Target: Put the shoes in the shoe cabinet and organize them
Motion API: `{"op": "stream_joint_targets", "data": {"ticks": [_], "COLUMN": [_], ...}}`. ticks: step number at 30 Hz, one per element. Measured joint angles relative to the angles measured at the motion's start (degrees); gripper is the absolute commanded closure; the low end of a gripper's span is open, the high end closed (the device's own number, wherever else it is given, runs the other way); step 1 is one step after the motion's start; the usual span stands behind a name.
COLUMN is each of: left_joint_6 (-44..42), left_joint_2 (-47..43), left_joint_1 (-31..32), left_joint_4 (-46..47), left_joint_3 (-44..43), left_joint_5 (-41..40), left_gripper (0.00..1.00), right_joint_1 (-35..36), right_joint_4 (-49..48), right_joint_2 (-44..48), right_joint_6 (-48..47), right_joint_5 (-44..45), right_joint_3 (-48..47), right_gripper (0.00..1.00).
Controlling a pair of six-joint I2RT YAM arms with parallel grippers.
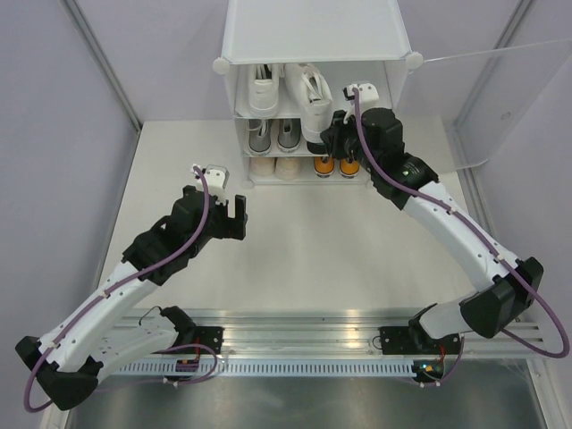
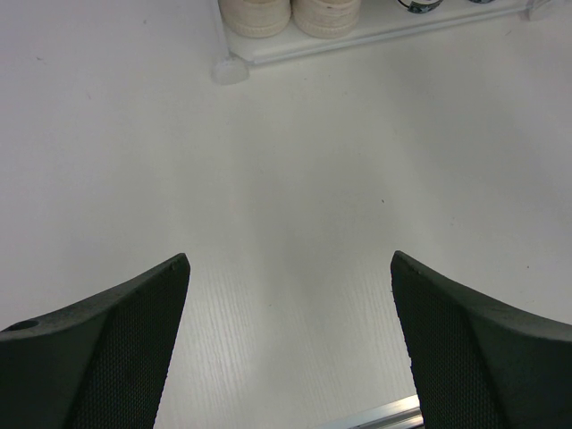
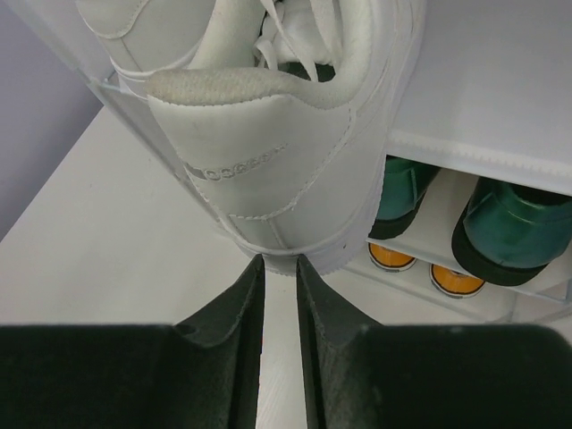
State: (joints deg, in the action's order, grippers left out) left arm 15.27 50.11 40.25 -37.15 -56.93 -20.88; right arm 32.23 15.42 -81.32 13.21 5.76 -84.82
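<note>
The shoe cabinet (image 1: 313, 36) stands at the back of the table with its front facing me. White sneakers (image 1: 264, 88) stand on the left and middle of the top shelf. One white sneaker (image 3: 268, 134) sticks its heel out over the shelf edge. My right gripper (image 3: 280, 261) has its jaws drawn to a narrow slit, and the tips rest against that heel's sole rim. Below sit the glossy green shoes (image 3: 514, 223) and the orange pair (image 3: 391, 256). Grey lace-ups (image 1: 273, 134) and the cream pair (image 1: 275, 166) are on the left. My left gripper (image 2: 290, 259) hangs open and empty over the table.
The cabinet's translucent door (image 1: 500, 98) stands swung open to the right of the unit. A cabinet corner connector (image 2: 229, 70) rests on the table ahead of my left gripper. A metal rail (image 1: 295, 340) runs along the near edge between the arm bases.
</note>
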Motion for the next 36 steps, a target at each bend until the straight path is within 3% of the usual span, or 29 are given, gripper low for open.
{"op": "stream_joint_targets", "data": {"ticks": [36], "left_joint_6": [0.0], "left_joint_2": [0.1], "left_joint_1": [0.0], "left_joint_4": [0.0], "left_joint_3": [0.0], "left_joint_5": [0.0], "left_gripper": [0.04], "right_joint_1": [0.4], "right_joint_4": [1.8], "right_joint_2": [-15.4], "right_joint_6": [-1.5], "right_joint_5": [-3.0], "right_joint_3": [-16.3], "right_gripper": [0.76]}}
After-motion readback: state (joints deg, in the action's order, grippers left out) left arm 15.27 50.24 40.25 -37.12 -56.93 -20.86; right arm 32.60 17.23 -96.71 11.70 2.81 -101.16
